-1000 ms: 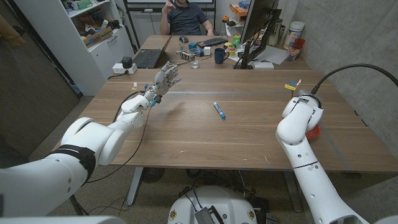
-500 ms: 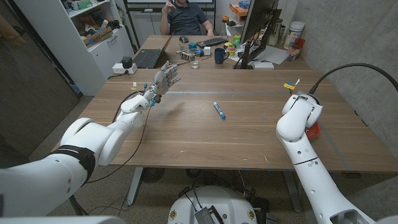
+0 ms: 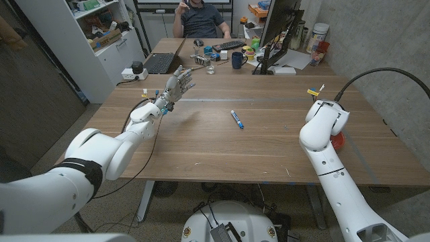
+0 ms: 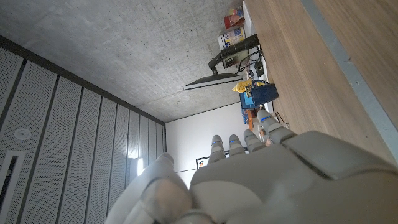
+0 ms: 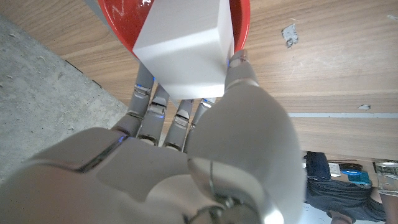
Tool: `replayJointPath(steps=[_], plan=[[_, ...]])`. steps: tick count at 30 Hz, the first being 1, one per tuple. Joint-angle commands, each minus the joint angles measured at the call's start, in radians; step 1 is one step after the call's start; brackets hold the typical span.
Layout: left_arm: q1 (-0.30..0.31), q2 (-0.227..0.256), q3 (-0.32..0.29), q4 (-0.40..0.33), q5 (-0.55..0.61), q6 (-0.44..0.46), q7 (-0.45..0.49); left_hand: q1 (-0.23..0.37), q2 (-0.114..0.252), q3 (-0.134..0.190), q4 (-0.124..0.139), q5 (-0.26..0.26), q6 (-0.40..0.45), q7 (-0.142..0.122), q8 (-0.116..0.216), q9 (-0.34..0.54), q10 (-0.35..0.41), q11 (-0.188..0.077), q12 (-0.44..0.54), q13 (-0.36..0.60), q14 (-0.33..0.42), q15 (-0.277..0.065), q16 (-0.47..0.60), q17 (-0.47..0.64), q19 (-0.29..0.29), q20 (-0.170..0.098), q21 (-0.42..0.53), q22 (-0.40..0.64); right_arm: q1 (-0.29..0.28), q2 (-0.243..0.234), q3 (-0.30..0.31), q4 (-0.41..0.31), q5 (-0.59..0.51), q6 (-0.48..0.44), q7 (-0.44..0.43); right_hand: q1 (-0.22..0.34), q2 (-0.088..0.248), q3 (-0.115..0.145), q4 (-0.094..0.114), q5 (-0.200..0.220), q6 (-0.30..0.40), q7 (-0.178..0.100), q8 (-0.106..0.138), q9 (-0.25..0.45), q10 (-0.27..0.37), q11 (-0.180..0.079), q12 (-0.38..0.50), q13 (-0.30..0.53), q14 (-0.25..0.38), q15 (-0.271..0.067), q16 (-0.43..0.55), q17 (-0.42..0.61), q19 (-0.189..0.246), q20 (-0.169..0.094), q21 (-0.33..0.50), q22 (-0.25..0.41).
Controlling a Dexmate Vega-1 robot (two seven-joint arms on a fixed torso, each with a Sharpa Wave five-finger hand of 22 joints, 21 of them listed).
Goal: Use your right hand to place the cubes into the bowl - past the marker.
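The right hand (image 5: 205,155) still pinches the white cube (image 5: 185,46) over the red bowl (image 5: 239,18), its arm barely shifted. The left hand (image 3: 177,85) stays raised, fingers spread. The marker (image 3: 236,119) lies unmoved between the hands.

An office: desks with a monitor (image 3: 279,27), laptop (image 3: 161,62), keyboard (image 3: 230,45), a seated person (image 3: 199,19)
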Motion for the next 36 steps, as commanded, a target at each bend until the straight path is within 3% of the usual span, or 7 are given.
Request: replayJointPath(steps=[1, 15, 23, 30, 33, 34, 36], plan=[[0.005, 0.001, 0.002, -0.009, -0.003, -0.006, -0.001, 0.002, 0.01, -0.003, 0.001, 0.01, 0.004, -0.001, -0.003, 0.004, -0.001, 0.004, 0.007, 0.005, -0.006, 0.003, 0.006, 0.004, 0.003, 0.005, -0.004, 0.003, -0.006, -0.005, 0.006, -0.013, 0.012, -0.006, 0.003, 0.151, 0.187, 0.005, 0.017, 0.001, -0.056, 0.001, -0.065, -0.034, -0.034, 0.004, -0.018, -0.008, 0.001, -0.207, -0.043, -0.029, -0.012, -0.177, 0.004, -0.001], [0.019, 0.008, 0.005, -0.037, -0.007, -0.009, 0.003, 0.002, 0.011, -0.005, 0.001, 0.01, 0.006, 0.0, -0.002, 0.004, -0.001, 0.002, 0.007, 0.005, -0.007, 0.003, 0.006, 0.004, 0.004, 0.005, -0.005, 0.004, -0.006, -0.018, 0.014, -0.024, 0.042, -0.008, 0.022, 0.072, 0.152, -0.024, 0.051, 0.003, -0.21, 0.01, -0.242, -0.115, -0.138, 0.021, -0.052, -0.043, -0.136, -0.18, -0.085, -0.081, -0.001, -0.185, -0.034, -0.029], [0.02, 0.008, 0.006, -0.039, -0.01, -0.011, 0.003, 0.002, 0.011, -0.005, 0.001, 0.011, 0.005, -0.001, -0.002, 0.004, 0.0, 0.004, 0.007, 0.005, -0.006, 0.003, 0.006, 0.004, 0.005, 0.005, -0.006, 0.004, 0.001, -0.022, 0.013, -0.025, 0.039, -0.012, 0.05, -0.006, 0.12, -0.072, 0.081, 0.012, -0.286, -0.006, -0.36, -0.136, -0.274, 0.025, -0.078, -0.089, -0.277, -0.123, -0.095, -0.12, 0.002, -0.182, -0.073, -0.043], [0.022, 0.01, 0.007, -0.044, -0.013, -0.011, 0.0, 0.002, 0.011, -0.006, 0.001, 0.011, 0.006, -0.001, -0.002, 0.004, 0.0, 0.004, 0.007, 0.005, -0.006, 0.003, 0.006, 0.004, 0.006, 0.004, -0.006, 0.004, 0.006, -0.022, 0.019, -0.027, 0.043, -0.01, 0.085, -0.067, 0.081, -0.117, 0.102, 0.018, -0.332, -0.016, -0.415, -0.136, -0.33, 0.034, -0.08, -0.113, -0.319, -0.088, -0.093, -0.142, -0.011, -0.177, -0.079, -0.043], [0.027, 0.012, 0.006, -0.054, -0.014, -0.01, 0.002, 0.003, 0.011, -0.007, 0.001, 0.011, 0.005, -0.001, -0.003, 0.004, 0.0, 0.003, 0.007, 0.005, -0.006, 0.003, 0.006, 0.004, 0.005, 0.004, -0.007, 0.004, 0.005, -0.022, 0.011, -0.022, 0.015, -0.013, 0.082, -0.129, 0.041, -0.16, 0.127, 0.027, -0.341, -0.02, -0.441, -0.135, -0.352, 0.034, -0.076, -0.127, -0.336, -0.073, -0.089, -0.157, -0.021, -0.171, -0.091, -0.047], [0.028, 0.013, 0.007, -0.056, -0.014, -0.009, 0.003, 0.003, 0.011, -0.007, 0.001, 0.011, 0.005, -0.001, -0.003, 0.004, 0.0, 0.003, 0.007, 0.005, -0.006, 0.002, 0.006, 0.004, 0.005, 0.004, -0.006, 0.004, 0.005, -0.021, 0.011, -0.022, 0.014, -0.012, 0.082, -0.153, 0.029, -0.176, 0.137, 0.032, -0.339, -0.019, -0.449, -0.134, -0.356, 0.035, -0.073, -0.131, -0.338, -0.069, -0.087, -0.162, -0.028, -0.161, -0.102, -0.053], [0.032, 0.015, 0.007, -0.064, -0.015, -0.008, 0.003, 0.003, 0.011, -0.007, 0.001, 0.011, 0.004, -0.001, -0.003, 0.004, 0.0, 0.004, 0.007, 0.005, -0.006, 0.002, 0.006, 0.004, 0.005, 0.005, -0.007, 0.004, -0.002, -0.019, 0.013, -0.031, 0.017, -0.014, 0.068, -0.196, 0.004, -0.209, 0.157, 0.05, -0.346, -0.016, -0.474, -0.133, -0.381, 0.043, -0.072, -0.142, -0.367, -0.044, -0.089, -0.173, -0.032, -0.084, -0.13, -0.07]])
